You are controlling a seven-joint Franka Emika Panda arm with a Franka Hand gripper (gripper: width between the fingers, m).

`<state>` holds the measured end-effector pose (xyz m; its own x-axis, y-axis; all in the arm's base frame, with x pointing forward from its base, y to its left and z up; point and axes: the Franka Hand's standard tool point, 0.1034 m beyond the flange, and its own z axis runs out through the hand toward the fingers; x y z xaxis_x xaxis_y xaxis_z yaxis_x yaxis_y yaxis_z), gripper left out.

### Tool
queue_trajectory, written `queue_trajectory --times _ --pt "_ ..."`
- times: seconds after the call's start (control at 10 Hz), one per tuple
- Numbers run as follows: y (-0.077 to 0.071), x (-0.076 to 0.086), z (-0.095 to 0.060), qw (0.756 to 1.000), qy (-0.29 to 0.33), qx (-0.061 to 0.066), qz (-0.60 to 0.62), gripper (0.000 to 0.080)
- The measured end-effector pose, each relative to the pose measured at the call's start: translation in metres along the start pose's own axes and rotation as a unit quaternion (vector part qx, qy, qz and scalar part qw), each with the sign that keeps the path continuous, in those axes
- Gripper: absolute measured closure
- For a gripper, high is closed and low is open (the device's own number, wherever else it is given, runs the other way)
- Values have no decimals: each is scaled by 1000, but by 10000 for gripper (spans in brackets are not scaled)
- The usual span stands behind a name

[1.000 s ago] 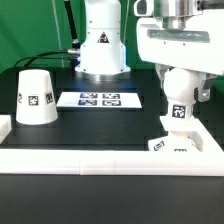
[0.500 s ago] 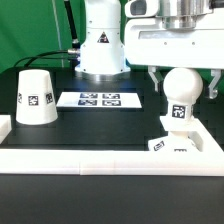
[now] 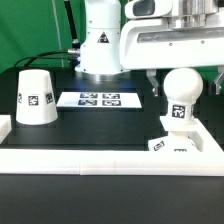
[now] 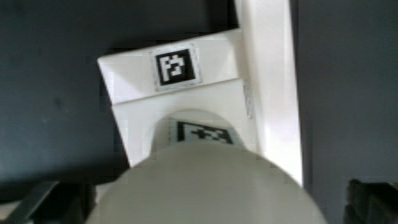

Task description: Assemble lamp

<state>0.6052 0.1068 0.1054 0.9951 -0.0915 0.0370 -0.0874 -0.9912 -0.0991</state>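
Step in hand: the bulb (image 3: 180, 102) stands on the base (image 3: 171, 144), but by my reading the bulb-to-base joint is still being screwed home (how far it has gone cannot be told from here).
Gripper: the gripper (image 3: 184, 84) hangs around the top of the bulb with its fingers spread wide, one on each side and clear of the ball. It grips nothing.
Wrist view: the bulb (image 4: 196, 180) fills the foreground between the two dark fingertips (image 4: 43, 200), with the base (image 4: 175, 72) beyond it.
Where the bulb is: toward the exterior view's right, on top of the base. The base sits in the near corner, up against the white rail (image 3: 100, 157).
Bulb's axis: upright, round end up and neck down into the base. Its tag faces the exterior camera.
Shade: the shade (image 3: 35, 97) stands alone at the exterior view's left, well apart from the bulb, to the left of the marker board (image 3: 100, 100).
Shade's axis: vertical, narrow end up and wide mouth down on the table. Its tag faces the exterior camera.
Next move calls for: stay at the bulb, close on it again, and screw it further into the base. Later, keep the shade level, with its axis in line with the bulb's, before lowering it over the ball.
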Motion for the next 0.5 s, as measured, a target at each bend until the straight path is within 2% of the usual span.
queue_trajectory --times 0.1,0.3,0.5 --pt "0 2 0 999 1 -1 -52 101" --pt "0 4 -2 989 2 -12 -149 101" --pt "2 5 -2 968 0 -22 -251 101"
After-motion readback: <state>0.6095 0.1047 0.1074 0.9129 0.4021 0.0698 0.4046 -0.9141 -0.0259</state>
